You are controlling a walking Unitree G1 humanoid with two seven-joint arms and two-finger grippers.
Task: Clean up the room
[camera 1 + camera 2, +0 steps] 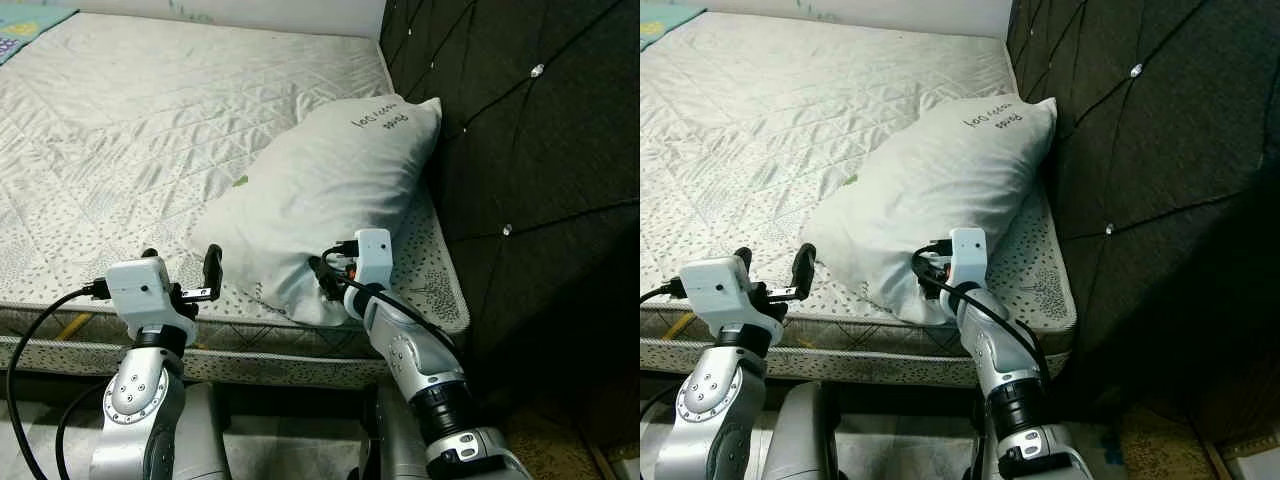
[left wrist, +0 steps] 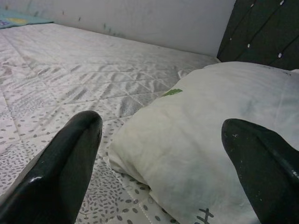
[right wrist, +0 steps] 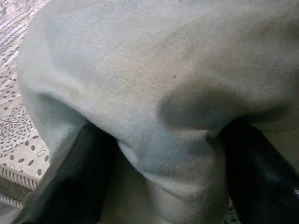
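White pillow (image 1: 325, 195) is lying on the bed (image 1: 120, 140), at the headboard (image 1: 520, 150) end, its far end leaning against the headboard and its near corner reaching toward the bed's front edge. Handwriting is showing on the pillow's far end.

Right pincer (image 1: 328, 278) is pressing into the pillow's near corner; in the right wrist view the two black fingers (image 3: 84, 177) are sitting either side of a bunched fold of pillow fabric, gripping it.

Left pincer (image 1: 185, 268) is hovering over the bed's front edge, just beside the pillow's near-left side and apart from it. Its fingers (image 2: 70, 158) are spread wide, holding nothing, with the pillow's edge showing between them in the left wrist view.

Small green mark (image 2: 172, 92) is sitting on the pillow's left side. Blue patterned cloth (image 1: 25, 25) is lying at the bed's far corner, well apart from the pillow.
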